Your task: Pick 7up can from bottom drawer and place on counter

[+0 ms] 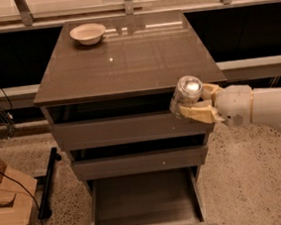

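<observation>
Beside the counter (125, 61) bearing one bowl (87, 33), one claw (193, 102) pinches one 7up can (187, 90).

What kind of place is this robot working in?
Likely a lab or test area: a lone drawer cabinet with a glossy counter, loose cables and a cardboard box on speckled floor. The gripper holds the 7up can by the counter's front right corner.

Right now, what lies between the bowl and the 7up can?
Only bare counter, in the camera view; the gripper holds the 7up can at its front right edge.
</observation>
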You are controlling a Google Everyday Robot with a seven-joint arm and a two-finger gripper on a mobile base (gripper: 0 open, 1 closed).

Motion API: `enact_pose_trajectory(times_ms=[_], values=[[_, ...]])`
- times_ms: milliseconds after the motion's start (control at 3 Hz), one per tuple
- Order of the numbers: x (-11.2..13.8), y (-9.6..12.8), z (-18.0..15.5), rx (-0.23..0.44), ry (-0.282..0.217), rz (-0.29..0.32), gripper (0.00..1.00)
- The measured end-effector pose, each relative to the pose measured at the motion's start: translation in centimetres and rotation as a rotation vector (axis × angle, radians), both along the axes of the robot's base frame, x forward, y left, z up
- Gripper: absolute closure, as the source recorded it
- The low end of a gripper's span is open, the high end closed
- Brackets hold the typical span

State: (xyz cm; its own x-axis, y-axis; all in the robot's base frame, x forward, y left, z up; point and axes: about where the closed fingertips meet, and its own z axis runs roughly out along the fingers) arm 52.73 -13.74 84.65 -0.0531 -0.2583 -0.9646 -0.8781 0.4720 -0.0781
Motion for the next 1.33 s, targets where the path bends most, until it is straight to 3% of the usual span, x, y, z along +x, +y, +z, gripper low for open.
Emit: enact_pose_trajectory(times_ms=[333,667,1000,1333], values=[[2.1,2.6,4.4,-0.027,-0.069,0.033,1.0],[5.8,6.0,7.8,-0.055,-0.087,0.062,1.0],[9.0,8.6,9.2,-0.064,-0.074,0.08,1.0],[11.7,10.6,9.1,-0.053,-0.049,0.115,0.81]])
